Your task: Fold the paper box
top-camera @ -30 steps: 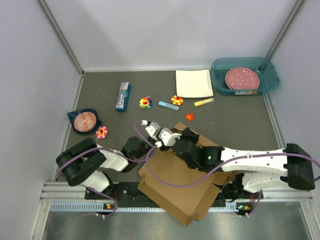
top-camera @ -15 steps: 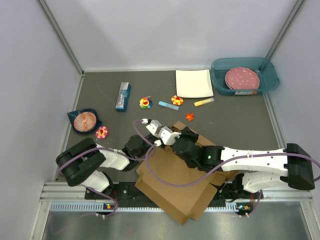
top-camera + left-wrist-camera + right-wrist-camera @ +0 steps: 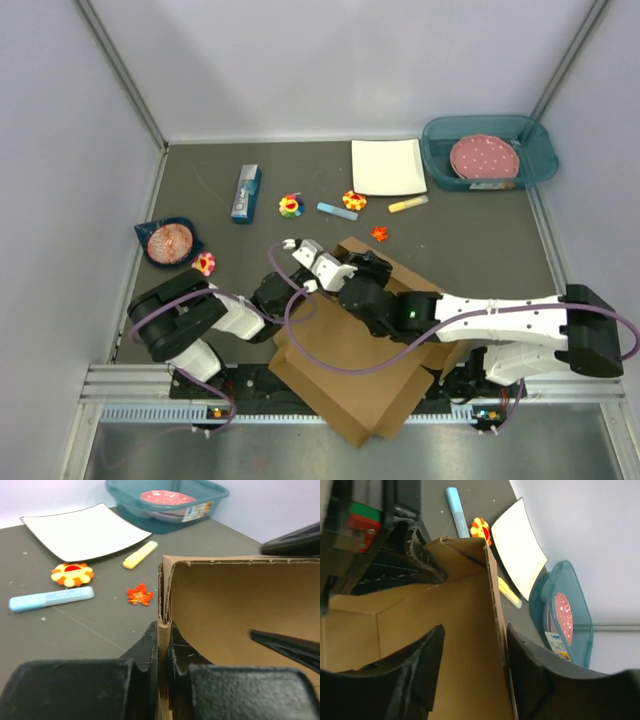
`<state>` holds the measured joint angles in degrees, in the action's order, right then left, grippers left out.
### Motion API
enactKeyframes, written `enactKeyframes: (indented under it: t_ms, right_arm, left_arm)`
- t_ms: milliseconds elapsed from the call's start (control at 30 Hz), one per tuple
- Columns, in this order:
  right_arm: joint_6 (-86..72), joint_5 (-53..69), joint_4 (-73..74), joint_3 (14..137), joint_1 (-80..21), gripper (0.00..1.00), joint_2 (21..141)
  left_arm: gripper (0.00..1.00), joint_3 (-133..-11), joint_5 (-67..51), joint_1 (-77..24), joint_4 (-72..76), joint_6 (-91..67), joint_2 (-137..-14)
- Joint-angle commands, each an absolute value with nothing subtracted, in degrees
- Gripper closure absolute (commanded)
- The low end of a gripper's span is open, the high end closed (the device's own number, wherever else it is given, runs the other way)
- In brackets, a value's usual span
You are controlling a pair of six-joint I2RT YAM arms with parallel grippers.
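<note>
Shut since a second ago: left gripper [image 3: 162, 632], now pinching a doubled upright edge of the box [image 3: 350, 370]. Parted over the same second: right gripper [image 3: 474, 637], fingers straddling a raised wall without clamping it. Noted box partly folded at lower centre of top view.

Dark grey tabletop [image 3: 480, 240] between plain white walls [image 3: 300, 60], metal rail [image 3: 100, 383] along near edge.
</note>
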<state>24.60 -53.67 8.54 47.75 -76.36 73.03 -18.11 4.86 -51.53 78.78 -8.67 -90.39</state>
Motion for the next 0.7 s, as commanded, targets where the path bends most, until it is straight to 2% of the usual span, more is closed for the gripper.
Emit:
enactKeyframes:
  t_ms: [0,67,233,467,600,667]
  right_arm:
    - [18.81,-49.22,11.85,52.64,-77.34,0.41,69.79]
    - [17.76,-48.26,13.88,55.01,-77.43,0.35,69.17]
    - [15.91,-46.94,16.52,57.56,-77.34,0.27,65.40]
    - [12.57,-44.39,16.44,57.57,-77.17,0.24,57.75]
    - [6.34,-39.66,14.25,55.64,-72.53,0.32,53.63]
    - [0.55,-32.83,11.79,54.59,-68.93,0.43,52.21]
  left_arm:
    - [1.00,-17.67,14.41,-51.59,79.54,-7.82,-92.11]
    - [1.00,-17.84,15.03,-52.12,79.19,-6.95,-91.59]
    - [1.00,-18.63,18.63,-53.79,75.60,-4.14,-88.69]
    - [1.00,-20.39,26.97,-56.07,70.05,-0.35,-85.43]
    - [1.00,-20.13,31.46,-56.51,73.90,1.04,-86.13]
    - [1.00,-19.60,33.21,-56.78,78.03,2.28,-88.06]
